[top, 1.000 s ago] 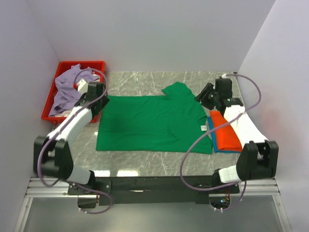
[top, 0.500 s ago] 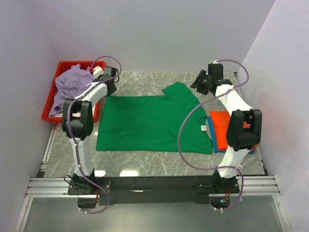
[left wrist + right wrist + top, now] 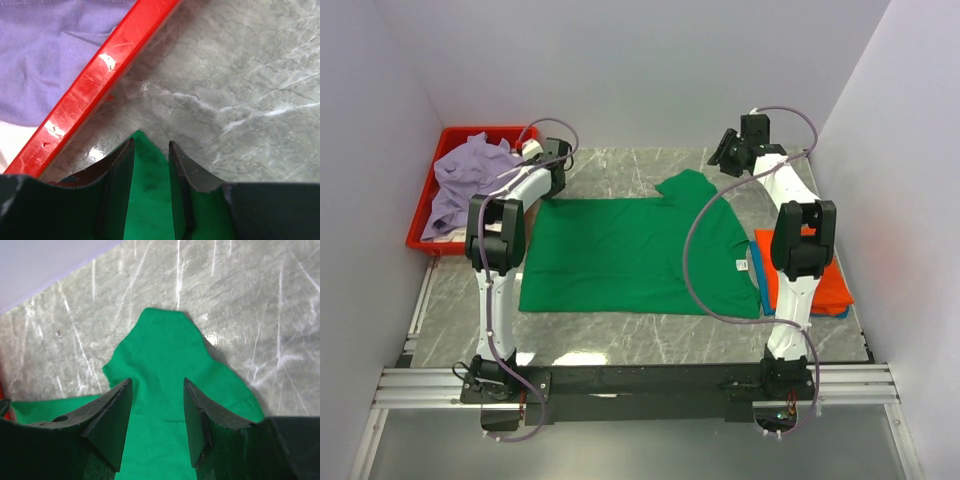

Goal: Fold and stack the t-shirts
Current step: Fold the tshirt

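Observation:
A bright green t-shirt lies spread flat in the middle of the table. My left gripper is open over its far left corner, and green cloth shows between the fingers. My right gripper is open above the far sleeve, which lies flat on the table. A folded orange t-shirt rests on a blue one at the right. A lavender t-shirt is heaped in the tray, with white cloth beneath it.
The red plastic tray stands at the far left, its rim close beside the left fingers. Grey marble tabletop runs behind the shirt up to the back wall. Both arms stretch far forward along the shirt's sides.
Both arms have moved forward and lower near the shirt's far edge. The left gripper now sits at the far left corner and the right one over the far sleeve. Jaws narrowed slightly.

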{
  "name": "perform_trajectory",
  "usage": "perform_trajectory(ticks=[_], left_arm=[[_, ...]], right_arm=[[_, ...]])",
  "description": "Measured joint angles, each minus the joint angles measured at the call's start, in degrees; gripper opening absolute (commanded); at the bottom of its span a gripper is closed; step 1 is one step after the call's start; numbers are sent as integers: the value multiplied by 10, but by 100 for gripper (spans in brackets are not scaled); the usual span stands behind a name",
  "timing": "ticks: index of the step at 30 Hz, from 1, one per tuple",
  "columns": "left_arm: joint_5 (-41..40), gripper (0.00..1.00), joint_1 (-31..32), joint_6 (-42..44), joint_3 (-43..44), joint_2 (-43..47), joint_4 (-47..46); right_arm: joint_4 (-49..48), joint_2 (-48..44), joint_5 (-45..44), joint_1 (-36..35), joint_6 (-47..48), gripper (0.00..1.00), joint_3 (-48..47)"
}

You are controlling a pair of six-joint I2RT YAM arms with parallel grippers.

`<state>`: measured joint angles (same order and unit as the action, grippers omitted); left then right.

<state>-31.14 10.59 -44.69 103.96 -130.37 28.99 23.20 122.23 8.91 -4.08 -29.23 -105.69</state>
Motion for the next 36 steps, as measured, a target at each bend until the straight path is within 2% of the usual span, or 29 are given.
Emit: perform_trajectory(ticks=[11, 14, 18, 24, 30, 36], left_arm=[[0, 38, 0, -12, 0, -14, 7], [-1, 32, 0, -13, 0, -16, 8], [-1, 18, -1, -15, 0, -16, 8], [0, 9, -2, -15, -5, -16, 0], [2, 4, -3, -15, -7, -16, -10], [6, 1, -3, -15, -10, -16, -19]], right_arm=[[29, 115, 20, 3, 3, 52, -112], [31, 134, 24, 4, 3, 52, -126], [35, 152, 27, 6, 3, 53, -136], [40, 189, 28, 7, 1, 53, -167], [66, 206, 11, 7, -15, 53, -185], [67, 201, -14, 11, -29, 52, -163]])
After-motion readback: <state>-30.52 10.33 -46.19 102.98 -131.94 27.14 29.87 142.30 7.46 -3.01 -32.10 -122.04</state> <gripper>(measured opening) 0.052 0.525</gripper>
